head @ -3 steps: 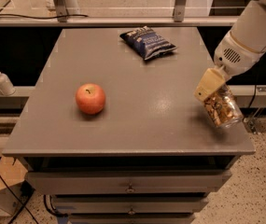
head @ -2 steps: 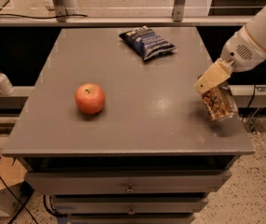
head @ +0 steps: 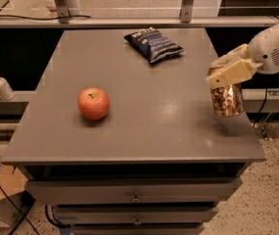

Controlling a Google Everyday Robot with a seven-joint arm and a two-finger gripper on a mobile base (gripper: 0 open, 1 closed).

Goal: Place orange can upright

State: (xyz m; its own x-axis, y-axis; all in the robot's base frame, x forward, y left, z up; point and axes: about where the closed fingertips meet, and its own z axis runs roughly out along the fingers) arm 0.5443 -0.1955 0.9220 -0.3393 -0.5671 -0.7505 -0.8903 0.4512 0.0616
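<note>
Orange can (head: 225, 99) sits upright at the counter's (head: 144, 126) right edge, its top pinched between the fingers of the gripper (head: 228, 74). Placement seems underway; next, settle it flat, then release.

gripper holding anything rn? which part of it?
Yes. The gripper, at the table's right side, is clamped on the orange can at its top end, and the can is upright.

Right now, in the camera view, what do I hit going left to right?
soap bottle → apple → chip bag → orange can. The gripper is at the far right, closed on the can's top, so it shares the can's place in the order.
</note>
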